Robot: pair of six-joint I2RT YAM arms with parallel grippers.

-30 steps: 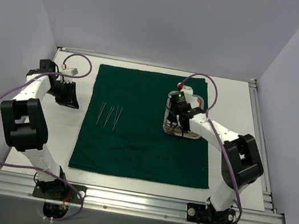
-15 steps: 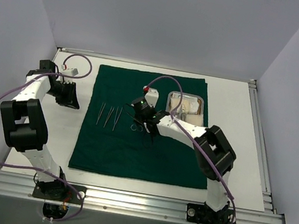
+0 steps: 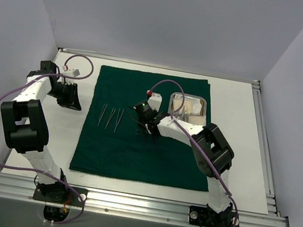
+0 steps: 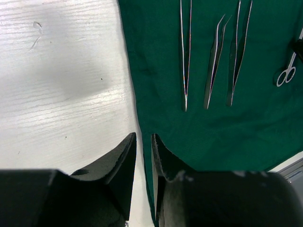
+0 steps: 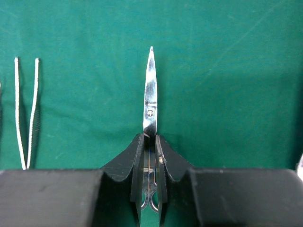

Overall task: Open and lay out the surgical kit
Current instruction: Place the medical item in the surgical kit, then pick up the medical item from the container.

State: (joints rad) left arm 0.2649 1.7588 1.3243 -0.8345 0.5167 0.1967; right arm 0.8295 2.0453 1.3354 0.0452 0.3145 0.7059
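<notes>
While the scissors (image 5: 150, 94) are being carried by the right gripper (image 5: 149, 138), whose fingers are pinching together on the shanks just ahead of the finger rings, the blades are pointing straight out from the hand toward the far side. Their long axis is running near to far, parallel with the forceps (image 3: 111, 118) lying in a row just to the left on the green cloth (image 3: 132, 154). Whether the scissors are already touching the cloth cannot be told. The coming move is probably turning on that gap: the scissors are hanging right of the forceps, so lowering and letting go would be setting them next in the row. The tray (image 3: 190, 96) is sitting at the far right of the cloth, just to the right of the hand, with pale gauze (image 3: 195, 106) and other pieces too small to name lying in it. The left gripper (image 4: 143, 142) is hovering over the bare table (image 4: 61, 71) at the cloth's left edge, its fingers nearly together and holding nothing, so the right arm is much the nearer.
</notes>
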